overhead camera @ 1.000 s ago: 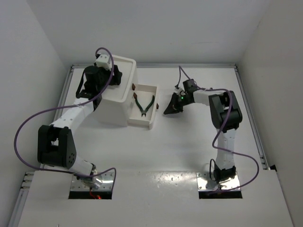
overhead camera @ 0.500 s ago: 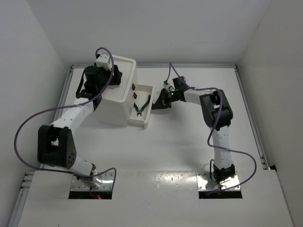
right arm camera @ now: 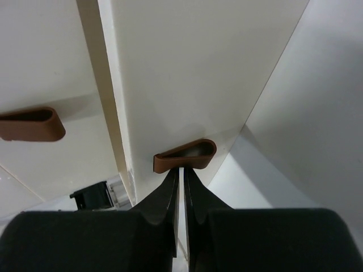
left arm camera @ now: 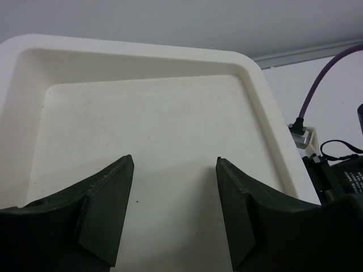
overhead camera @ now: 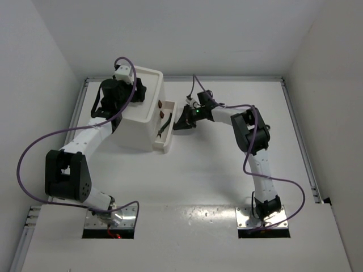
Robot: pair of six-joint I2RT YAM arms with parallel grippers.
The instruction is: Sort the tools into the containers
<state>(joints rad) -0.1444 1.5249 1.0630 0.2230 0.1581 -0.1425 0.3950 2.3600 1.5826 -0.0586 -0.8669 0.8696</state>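
On the white surface (overhead camera: 215, 170) stands the white plastic box (overhead camera: 136, 122), with one shallow drawer (overhead camera: 168, 139) partly out on its right and dark-handled pliers (overhead camera: 163, 129) inside. Over the box's recessed tray top (left arm camera: 147, 113) the left claw (left arm camera: 174, 164) hangs open. The right claw (right arm camera: 182, 170), closed and empty, touches that drawer's small brown knob (right arm camera: 187, 154).
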